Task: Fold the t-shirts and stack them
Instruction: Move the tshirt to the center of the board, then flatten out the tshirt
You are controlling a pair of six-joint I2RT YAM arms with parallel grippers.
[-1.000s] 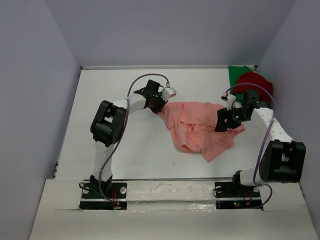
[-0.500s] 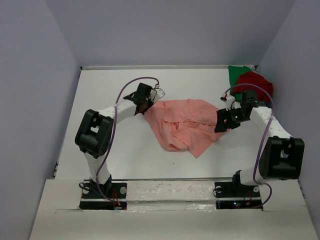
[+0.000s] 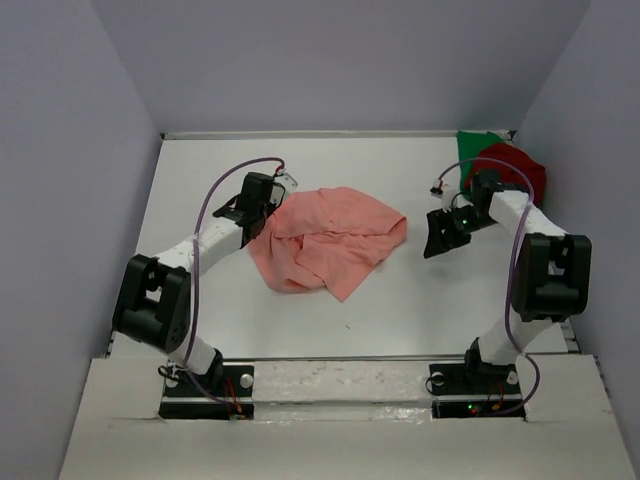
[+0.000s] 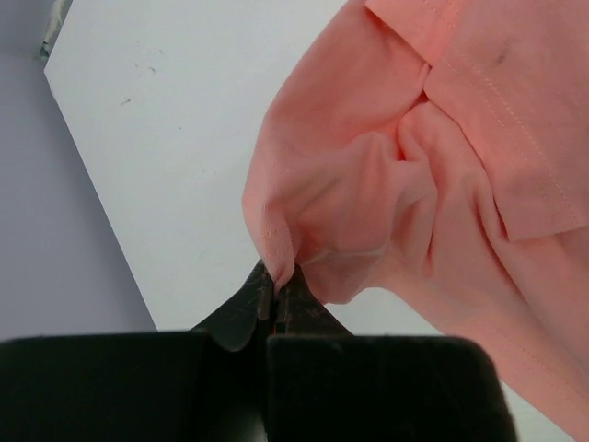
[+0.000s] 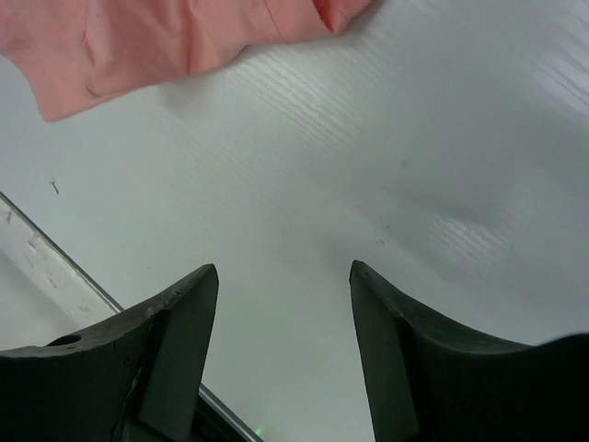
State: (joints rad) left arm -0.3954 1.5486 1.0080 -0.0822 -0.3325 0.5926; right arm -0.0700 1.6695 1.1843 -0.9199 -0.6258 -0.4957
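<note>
The salmon-pink t-shirt [image 3: 325, 240] lies in a crumpled heap on the white table [image 3: 380, 320], a little left of the middle, with its longer run going across from left to right. At its left end, your left gripper [image 4: 277, 293] has its fingertips pressed together on a small fold at the cloth's edge. That end is held, and the rest spreads away to the right over the surface. The right end of the heap narrows to a tip that points toward your right gripper [image 5: 283, 276]. This gripper hangs near the tip but clear of it, jaws spread, with only bare table between them. The free end therefore lies to the left of the right gripper, and that arm is by far the nearer one to it. Reaching it would likely mean travelling leftward along the shirt's own line. The dark red t-shirt [image 3: 512, 165] and the green t-shirt [image 3: 472, 147] sit bunched together, touching, in the far right corner beyond the right arm.
</note>
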